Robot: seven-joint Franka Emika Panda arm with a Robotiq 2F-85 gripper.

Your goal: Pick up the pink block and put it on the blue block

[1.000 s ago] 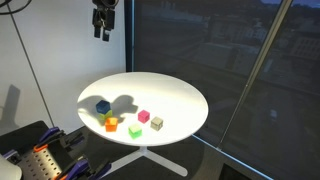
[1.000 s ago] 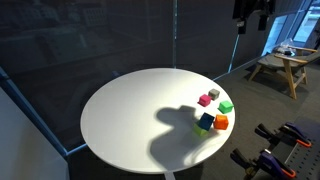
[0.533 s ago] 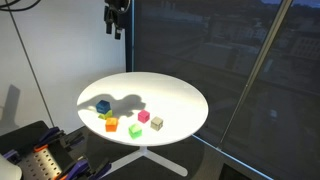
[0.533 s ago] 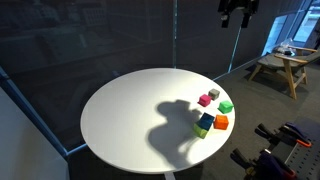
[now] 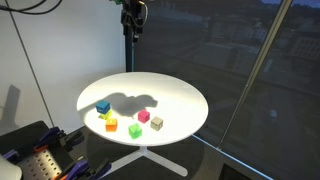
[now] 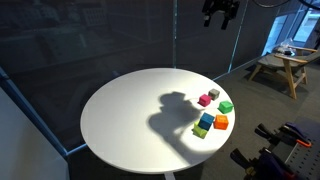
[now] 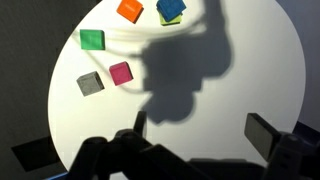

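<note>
Pink block (image 7: 120,72) is lying untouched on the round white table (image 7: 270,70), so the approach seems to be the step in hand. Nearest the wrist camera, the gripper (image 7: 200,135) is hanging high above the table, jaws spread wide and carrying nothing. It is needing to descend over the pink cube, minding the beige cube (image 7: 89,83) just beside it. Farther off, the green cube (image 7: 92,39) is sitting apart. Farthest, the blue block (image 7: 171,9) is waiting near the orange cube (image 7: 130,9), which is likely crowding the placement.
</note>
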